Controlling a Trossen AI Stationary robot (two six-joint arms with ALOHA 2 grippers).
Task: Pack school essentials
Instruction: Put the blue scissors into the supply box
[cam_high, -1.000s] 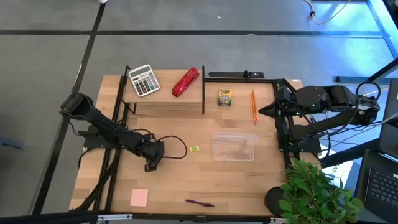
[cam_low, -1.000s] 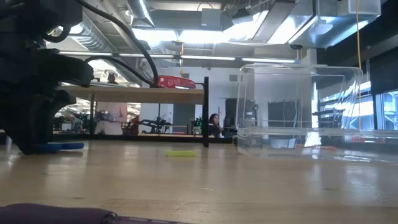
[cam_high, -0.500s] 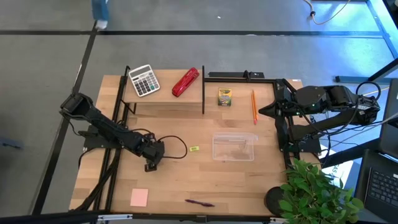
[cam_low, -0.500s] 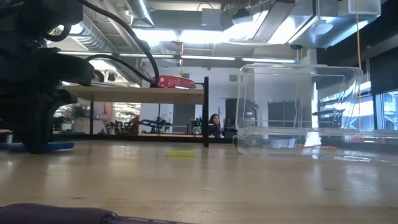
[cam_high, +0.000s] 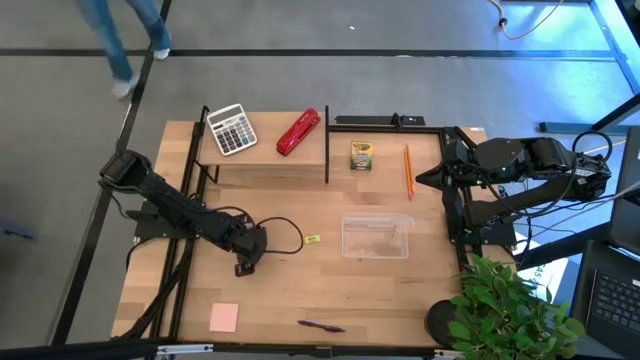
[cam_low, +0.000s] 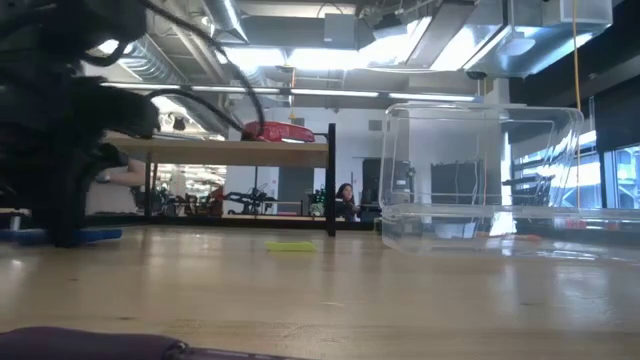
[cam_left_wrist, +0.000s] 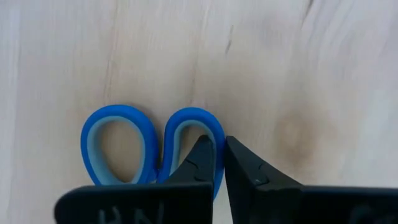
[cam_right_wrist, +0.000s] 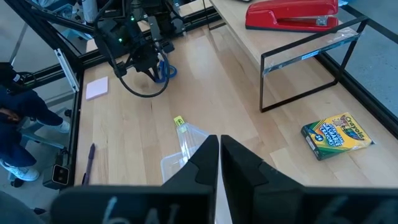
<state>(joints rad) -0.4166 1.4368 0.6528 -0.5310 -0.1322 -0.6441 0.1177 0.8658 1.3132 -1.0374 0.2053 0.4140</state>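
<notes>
Left claw clamped on the scissors handle, ready to lift.

My left claw (cam_left_wrist: 211, 163) is pinched on one loop of the blue-handled scissors (cam_left_wrist: 149, 146), which lie flat on the worktop (cam_high: 300, 285) at about 8 o'clock from the clear bin (cam_high: 376, 238), where they belong. My right claw (cam_right_wrist: 219, 155) waits at 3 o'clock, fingers together, holding nothing.

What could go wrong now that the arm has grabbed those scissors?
The left gripper pinches only one rim of the scissors handle, so they may swing or slip when lifted. The clear box is light and could slide if bumped. The small yellow block lies on the way there.
</notes>
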